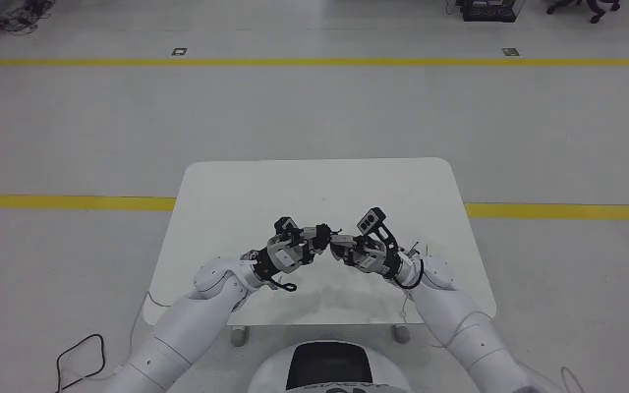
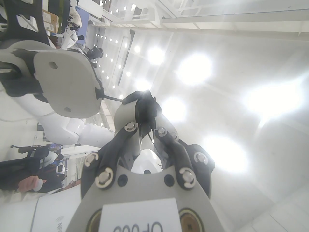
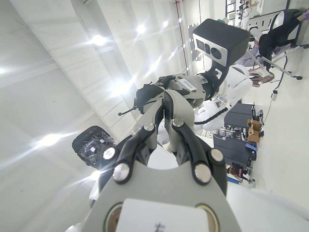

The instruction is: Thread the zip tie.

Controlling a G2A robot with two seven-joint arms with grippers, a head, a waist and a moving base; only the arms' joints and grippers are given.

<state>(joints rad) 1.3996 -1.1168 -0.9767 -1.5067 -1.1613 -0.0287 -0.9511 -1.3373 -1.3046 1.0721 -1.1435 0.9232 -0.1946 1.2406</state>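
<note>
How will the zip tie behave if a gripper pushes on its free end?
The zip tie is a thin black strip whose free end juts out nearly straight, so it is probably springy rather than floppy. Being so slender, it likely weighs little and may bend aside when pushed.

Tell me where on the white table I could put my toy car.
The flat white table is bare across its far half and along its left and right edges beside the arms. It is crowded at the near middle, where the left gripper and right gripper meet over it with the thin black zip tie.
</note>
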